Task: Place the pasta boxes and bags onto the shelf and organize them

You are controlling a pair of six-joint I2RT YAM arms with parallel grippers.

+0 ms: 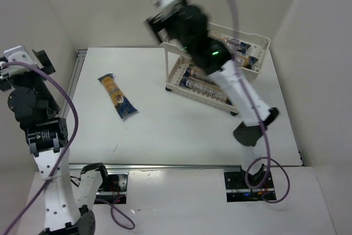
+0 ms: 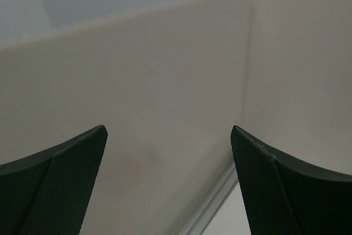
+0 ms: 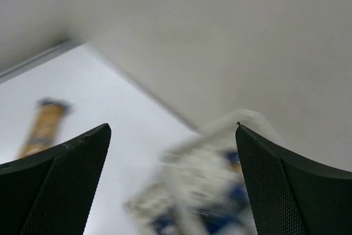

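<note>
**Claw status: both apart, both empty**

1. Right claw [image 3: 171, 126]: my fingers stand wide apart with nothing between them. I am raised high, and in the top view I appear near the left end of the shelf [image 1: 265, 48]. My wrist view is blurred.
2. Left claw [image 2: 168, 129]: my fingers are also wide apart and empty. I am held off the left edge of the tabletop [image 1: 181, 130], facing the wall [image 2: 165, 70].
3. Shelf: it sits at the right rear of the tabletop, set at an angle. The upper packets [image 1: 237, 43] and lower packets [image 1: 204, 85] lie lengthwise on its two tiers. My right arm crosses over them, so I cannot tell their count.
4. Lone packet [image 1: 117, 97]: it lies flat on the tabletop, left of centre, well apart from the shelf and both claws.
</note>
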